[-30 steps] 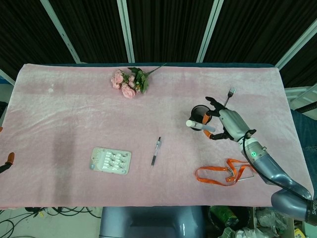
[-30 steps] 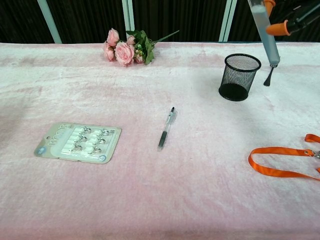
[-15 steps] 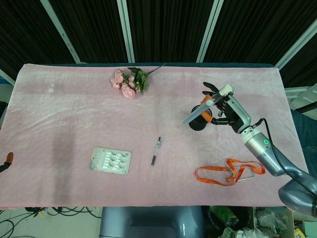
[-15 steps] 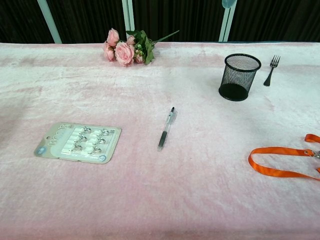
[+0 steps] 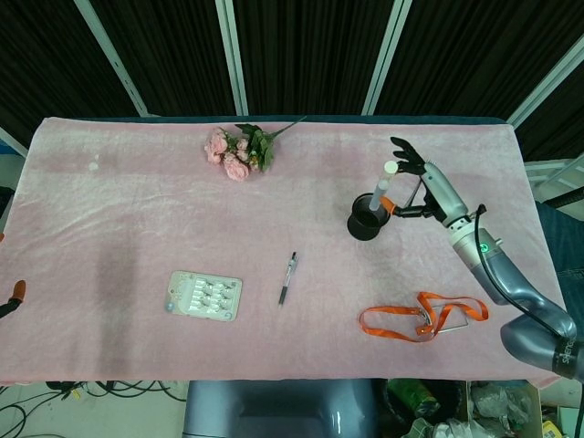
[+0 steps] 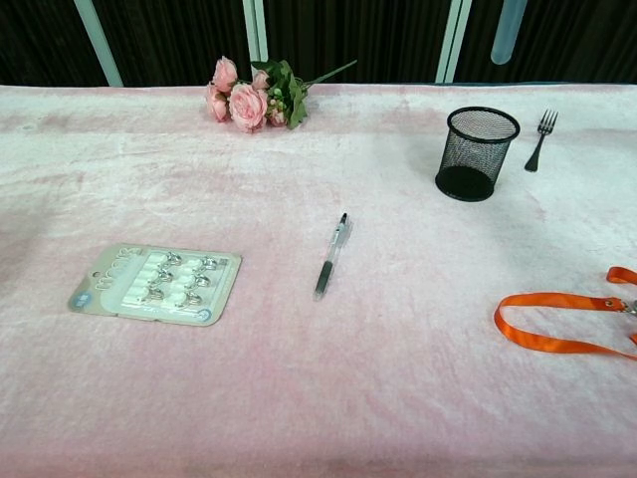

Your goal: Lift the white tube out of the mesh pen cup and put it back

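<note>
Head view shows the right hand (image 5: 422, 187) pinching the slim white plastic tube (image 5: 382, 187) near its top, at 12 o'clock above the black mesh pen cup (image 5: 367, 222); it looks light, stiff and smooth, so a firm hold on the upper part seems best.

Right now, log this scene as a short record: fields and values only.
white tube: held by the right hand, raised above the mesh pen cup, lower end showing at the top of the chest view
cup contents: nothing visible inside
left hand: partly in view at the left edge of the head view
fork: lying on the cloth to the right of the cup
other items: pen, orange lanyard, blister pack, pink flowers
surface: pink cloth
</note>
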Controlling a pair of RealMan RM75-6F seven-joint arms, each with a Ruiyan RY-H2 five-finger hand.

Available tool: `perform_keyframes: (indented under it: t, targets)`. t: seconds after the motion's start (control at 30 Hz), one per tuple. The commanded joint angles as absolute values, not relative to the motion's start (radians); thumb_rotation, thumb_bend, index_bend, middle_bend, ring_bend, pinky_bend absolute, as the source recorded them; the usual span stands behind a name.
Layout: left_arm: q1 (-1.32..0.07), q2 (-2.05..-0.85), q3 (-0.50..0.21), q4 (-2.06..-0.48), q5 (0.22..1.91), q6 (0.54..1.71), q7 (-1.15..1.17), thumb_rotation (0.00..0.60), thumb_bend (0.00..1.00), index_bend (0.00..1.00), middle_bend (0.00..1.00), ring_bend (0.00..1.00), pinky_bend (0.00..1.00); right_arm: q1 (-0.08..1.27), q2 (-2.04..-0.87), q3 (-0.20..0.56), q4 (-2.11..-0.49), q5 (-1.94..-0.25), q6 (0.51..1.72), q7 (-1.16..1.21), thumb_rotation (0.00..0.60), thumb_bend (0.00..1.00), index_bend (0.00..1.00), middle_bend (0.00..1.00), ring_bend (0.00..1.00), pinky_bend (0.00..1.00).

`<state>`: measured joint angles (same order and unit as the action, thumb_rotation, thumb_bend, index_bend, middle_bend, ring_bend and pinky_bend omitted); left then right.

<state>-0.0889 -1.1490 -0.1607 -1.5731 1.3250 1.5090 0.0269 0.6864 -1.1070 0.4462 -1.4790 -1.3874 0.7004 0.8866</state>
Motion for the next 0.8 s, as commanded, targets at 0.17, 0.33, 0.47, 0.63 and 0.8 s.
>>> perform_keyframes:
  t: [0.17, 0.33, 0.47, 0.63, 0.8]
  targets:
    - [-0.087, -1.147, -0.164, -1.571, 1.321, 1.512, 0.024, 0.6, 0.34, 0.13, 0.1, 0.0, 0.0, 0.747, -1.209, 0.414, -1.414, -1.149, 0.703, 0.609, 0.6, 0.36, 0.68, 0.02, 0.08, 0.19]
    - [-0.087, -1.146, -0.164, -1.572, 1.322, 1.513, 0.02, 0.6, 0.34, 0.13, 0.1, 0.0, 0.0, 0.777, -1.259, 0.391, -1.344, -1.071, 0.66, 0.549, 0.6, 0.36, 0.68, 0.02, 0.09, 0.19]
    - [-0.087, -1.147, -0.165, -1.57, 1.322, 1.512, 0.021, 0.6, 0.34, 0.13, 0.1, 0.0, 0.0, 0.788, -1.289, 0.383, -1.308, -1.037, 0.644, 0.531, 0.6, 0.36, 0.68, 0.02, 0.09, 0.19]
    - [-0.089, -1.148, -0.166, -1.569, 1.319, 1.51, 0.023, 0.6, 0.34, 0.13, 0.1, 0.0, 0.0, 0.792, -1.317, 0.377, -1.281, -1.025, 0.618, 0.541, 0.6, 0.36, 0.68, 0.02, 0.09, 0.19]
    - [-0.089, -1.149, -0.166, -1.568, 1.318, 1.509, 0.026, 0.6, 0.34, 0.13, 0.1, 0.0, 0.0, 0.795, -1.351, 0.367, -1.241, -1.028, 0.601, 0.549, 0.6, 0.36, 0.68, 0.02, 0.09, 0.19]
